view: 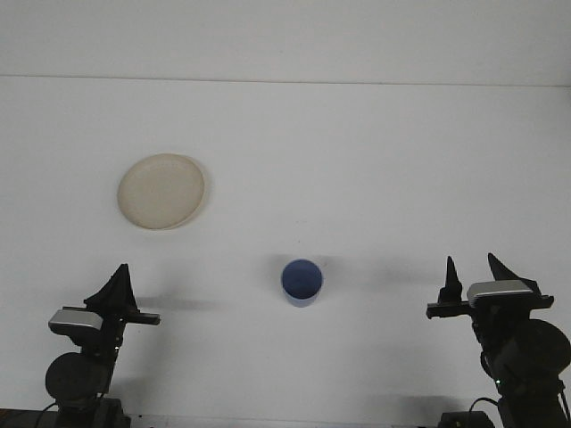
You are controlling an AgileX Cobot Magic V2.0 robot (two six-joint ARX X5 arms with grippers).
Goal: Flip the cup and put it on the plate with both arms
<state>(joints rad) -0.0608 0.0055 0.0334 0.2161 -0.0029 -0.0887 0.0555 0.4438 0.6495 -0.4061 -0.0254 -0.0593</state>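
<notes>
A blue cup point(302, 282) stands upright with its mouth facing up, near the middle of the white table point(357, 160). The cream plate point(161, 191) lies bare at the left, well apart from the cup. My left gripper point(116, 283) sits low at the front left, its fingers together in one dark wedge and holding nothing. At the front right, my right gripper point(473, 275) is open, with its two fingertips spread and nothing between them. Both grippers are far from the cup.
The table's far edge meets a pale wall at the top of the view. Both arm bases rise from the front edge, at the bottom corners.
</notes>
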